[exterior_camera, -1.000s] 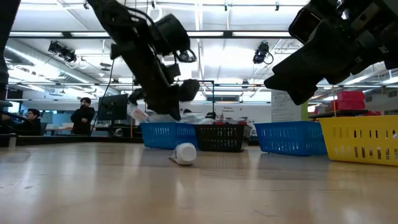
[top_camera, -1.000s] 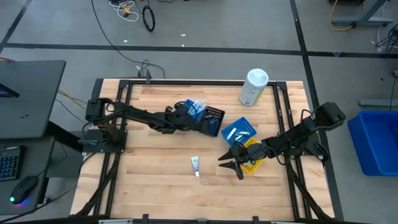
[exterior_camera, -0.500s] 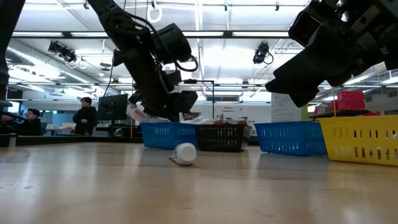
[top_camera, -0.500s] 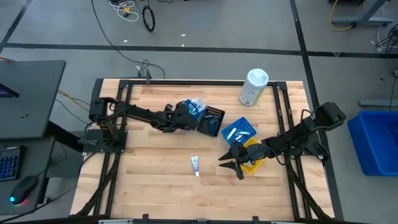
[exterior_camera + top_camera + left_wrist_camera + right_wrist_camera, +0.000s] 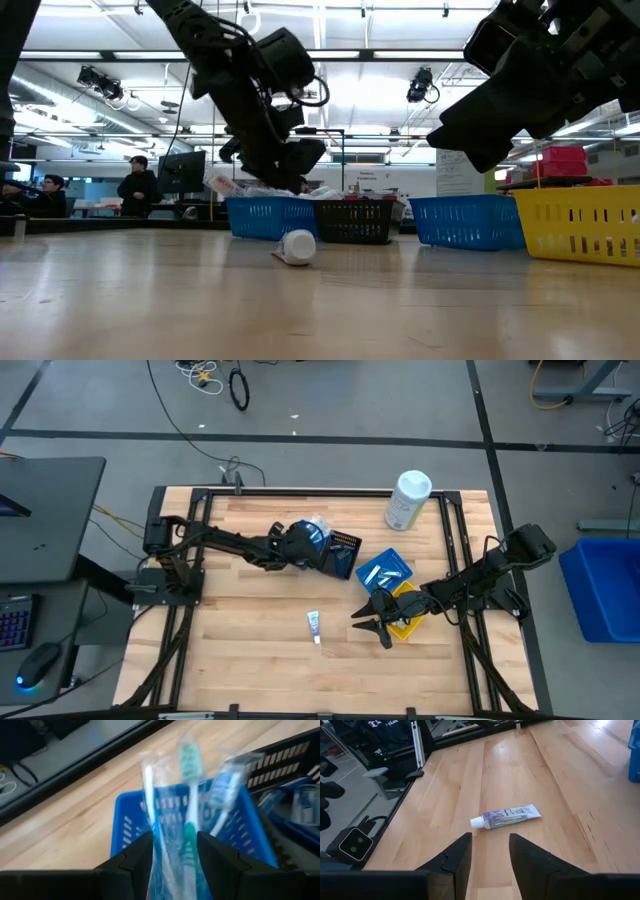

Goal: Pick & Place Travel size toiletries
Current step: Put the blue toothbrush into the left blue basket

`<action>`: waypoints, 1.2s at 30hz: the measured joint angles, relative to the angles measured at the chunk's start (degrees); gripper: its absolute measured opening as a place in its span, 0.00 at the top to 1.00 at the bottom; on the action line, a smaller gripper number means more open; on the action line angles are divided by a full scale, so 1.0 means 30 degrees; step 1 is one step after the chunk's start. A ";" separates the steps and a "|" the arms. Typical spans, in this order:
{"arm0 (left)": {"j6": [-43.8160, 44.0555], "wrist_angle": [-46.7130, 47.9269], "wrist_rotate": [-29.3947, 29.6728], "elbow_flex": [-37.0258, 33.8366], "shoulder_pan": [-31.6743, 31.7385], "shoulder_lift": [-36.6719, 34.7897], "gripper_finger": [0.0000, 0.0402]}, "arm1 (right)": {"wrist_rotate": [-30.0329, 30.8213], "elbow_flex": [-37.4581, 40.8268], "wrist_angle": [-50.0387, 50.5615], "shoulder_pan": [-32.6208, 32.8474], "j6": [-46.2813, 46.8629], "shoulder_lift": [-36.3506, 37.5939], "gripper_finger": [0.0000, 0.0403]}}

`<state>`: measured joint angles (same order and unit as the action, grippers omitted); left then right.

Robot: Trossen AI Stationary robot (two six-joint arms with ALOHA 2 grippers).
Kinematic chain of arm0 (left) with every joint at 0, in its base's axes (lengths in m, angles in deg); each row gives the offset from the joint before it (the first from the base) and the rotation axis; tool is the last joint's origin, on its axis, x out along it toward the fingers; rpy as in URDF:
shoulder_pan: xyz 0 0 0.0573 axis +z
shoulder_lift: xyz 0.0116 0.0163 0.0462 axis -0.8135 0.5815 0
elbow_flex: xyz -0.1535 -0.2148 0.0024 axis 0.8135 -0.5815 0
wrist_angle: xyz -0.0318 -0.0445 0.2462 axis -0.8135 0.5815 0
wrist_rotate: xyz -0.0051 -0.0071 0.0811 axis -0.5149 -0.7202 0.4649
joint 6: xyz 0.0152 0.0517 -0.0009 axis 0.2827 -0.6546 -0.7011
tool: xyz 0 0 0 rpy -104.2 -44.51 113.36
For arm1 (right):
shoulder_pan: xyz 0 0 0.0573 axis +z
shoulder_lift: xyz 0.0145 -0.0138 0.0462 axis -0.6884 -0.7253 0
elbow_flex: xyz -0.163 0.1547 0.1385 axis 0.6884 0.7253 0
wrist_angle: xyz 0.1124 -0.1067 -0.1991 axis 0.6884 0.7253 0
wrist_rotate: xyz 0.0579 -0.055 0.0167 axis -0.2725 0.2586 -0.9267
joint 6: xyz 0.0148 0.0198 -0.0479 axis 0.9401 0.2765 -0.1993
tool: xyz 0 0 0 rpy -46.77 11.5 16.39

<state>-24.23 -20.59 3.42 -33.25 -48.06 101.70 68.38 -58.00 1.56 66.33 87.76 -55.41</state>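
Wrapped blue-and-white toothbrushes (image 5: 186, 820) lie in a blue tray (image 5: 318, 536), their heads sticking out over its rim. My left gripper (image 5: 300, 546) hovers over this tray, open, with a finger on either side of the toothbrushes (image 5: 172, 860). A white toothpaste tube (image 5: 314, 625) lies flat on the wood near the table's middle front. My right gripper (image 5: 372, 622) hangs open to the right of the tube, above the table; in its wrist view the tube (image 5: 506, 816) lies ahead of the fingers. My left gripper comes at the wrapped toothbrushes from above with open fingers (image 5: 134, 857) along their handles. Whether the fingers touch the wrapping I cannot tell. The toothbrushes rest in the blue tray.
A black tray (image 5: 342, 550) adjoins the blue one; a second blue tray (image 5: 386, 572) with items and a yellow tray (image 5: 408, 606) lie to the right. A big white canister (image 5: 407, 500) stands at the far edge. Bare wood spreads at the front left.
My left gripper has stayed over the blue tray, and its fingers have parted; the wrapped toothbrushes lie in that tray.
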 joint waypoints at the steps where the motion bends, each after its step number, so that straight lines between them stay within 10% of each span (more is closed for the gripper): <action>1: -0.0329 0.0116 -0.0017 0.0206 -0.0032 0.0000 0.59 | -0.0007 0.0000 0.0000 0.0000 0.0000 0.0000 0.66; 11: -0.1278 0.6001 -0.0142 0.3473 -0.0862 0.0000 0.65 | -0.0015 0.0000 0.0000 0.0000 0.0001 0.0000 0.66; 18: 0.3232 1.0999 -0.1392 0.4375 -0.1101 -0.0007 0.84 | -0.0022 0.0000 0.0000 0.0000 0.0007 0.0000 0.65; 22: 0.4066 1.1119 -0.1661 0.3900 -0.1137 -0.0007 0.98 | -0.0022 0.0000 0.0000 0.0000 0.0007 0.0000 0.66; 36: 0.4533 0.9259 -0.2026 0.2102 -0.0988 0.0000 0.97 | -0.0015 0.0000 0.0000 -0.0003 0.0015 0.0000 0.66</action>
<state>-10.63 7.19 -2.65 -26.94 -51.02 101.70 68.33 -58.00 1.56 66.33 87.80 -55.41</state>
